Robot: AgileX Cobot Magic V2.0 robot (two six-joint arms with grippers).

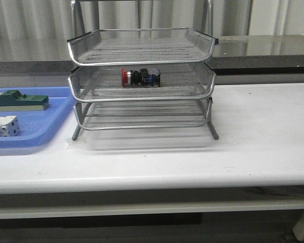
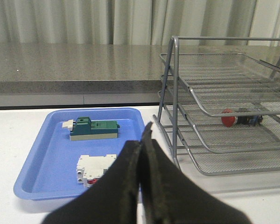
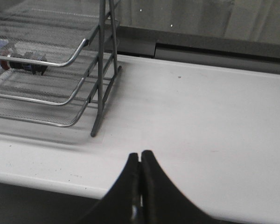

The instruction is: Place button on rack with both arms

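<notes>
Rack: three-tier silver wire-mesh letter tray stand, rounded metal rims, thin grey frame legs, centre of the front view on a smooth white worktop. Mesh is fine and see-through. Top tier holds nothing visible, bottom tier likewise.

Button: lies on its side in the middle tier, slightly left of centre, red mushroom head to the left, silver collar next, then black and blue body to the right. Same button shows in the left wrist view at right of frame and in the right wrist view at upper left, red head partly hidden behind the tray rim there.

Blue plastic tray: flat, glossy, raised lip, left edge of the front view, beside the rack and just short of its left leg. In it: green block with a pale base, toward the back; white block, boxy, toward the front, cut off by the frame edge.

Left pincer: matte black tapered fingers pressed together, nothing between them, lower centre of the left wrist view, in front of the blue tray.

Right pincer: black fingers together, holding nothing, bottom centre of the right wrist view over bare worktop, well apart from the rack.

Neither arm shows in the front view. Grey speckled counter and pale curtain behind.
</notes>
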